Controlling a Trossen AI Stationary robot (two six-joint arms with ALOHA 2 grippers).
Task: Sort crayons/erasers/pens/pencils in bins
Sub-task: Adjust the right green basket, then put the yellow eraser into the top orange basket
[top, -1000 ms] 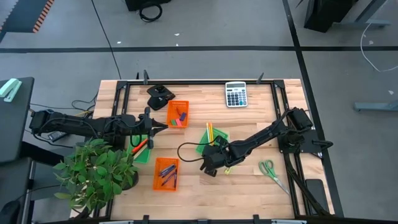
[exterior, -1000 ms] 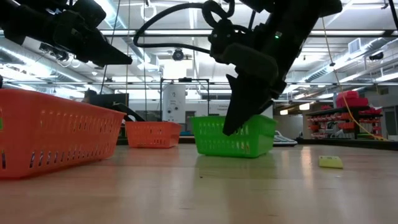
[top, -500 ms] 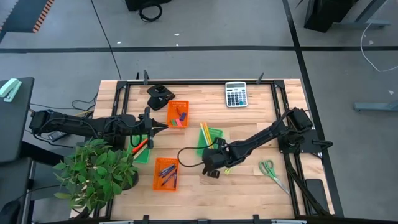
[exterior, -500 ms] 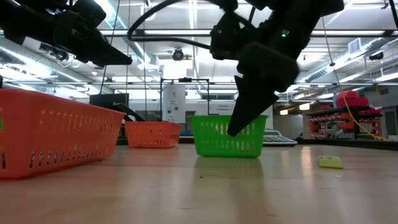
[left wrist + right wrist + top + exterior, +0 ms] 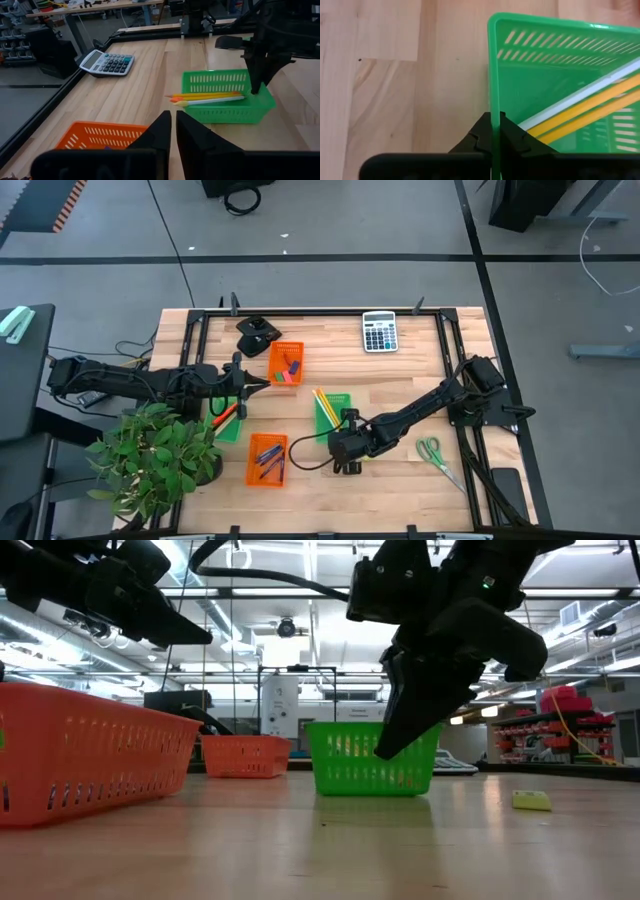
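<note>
Looking straight down, the wooden counter (image 5: pixel 400 470) carries four bins. The right hand (image 5: pixel 341 442) sits at the near end of a green bin (image 5: pixel 340 400) holding yellow pencils (image 5: pixel 325 402) that stick out over its far rim. The left hand (image 5: pixel 262 386) hovers, fingers pressed together and holding nothing, beside an orange bin of erasers (image 5: pixel 287 363). Another orange bin with pens (image 5: pixel 267 459) lies nearer the front, and a second green bin (image 5: pixel 228 423) with red crayons (image 5: pixel 226 415) sits partly under a potted plant (image 5: pixel 155 455). A calculator (image 5: pixel 379 331) lies at the far edge and green-handled scissors (image 5: pixel 435 454) at the right.

From counter level, the right hand (image 5: pixel 392 745) reaches down onto the green bin (image 5: pixel 350 775), which rests on the counter. A small yellow eraser (image 5: pixel 531 800) lies apart on the wood. The left hand (image 5: pixel 200 636) hangs high above an orange bin (image 5: pixel 90 760).

Through the left wrist camera, its own fingers (image 5: pixel 160 132) nearly touch, with nothing between them. Beyond, the pencils (image 5: pixel 210 97) lie lengthwise in the green bin (image 5: pixel 225 112).

Through the right wrist camera, the two dark fingertips (image 5: pixel 482 132) pinch the green bin's wall (image 5: pixel 493 65), one on each side, with pencils (image 5: pixel 580 110) slanting inside.
</note>
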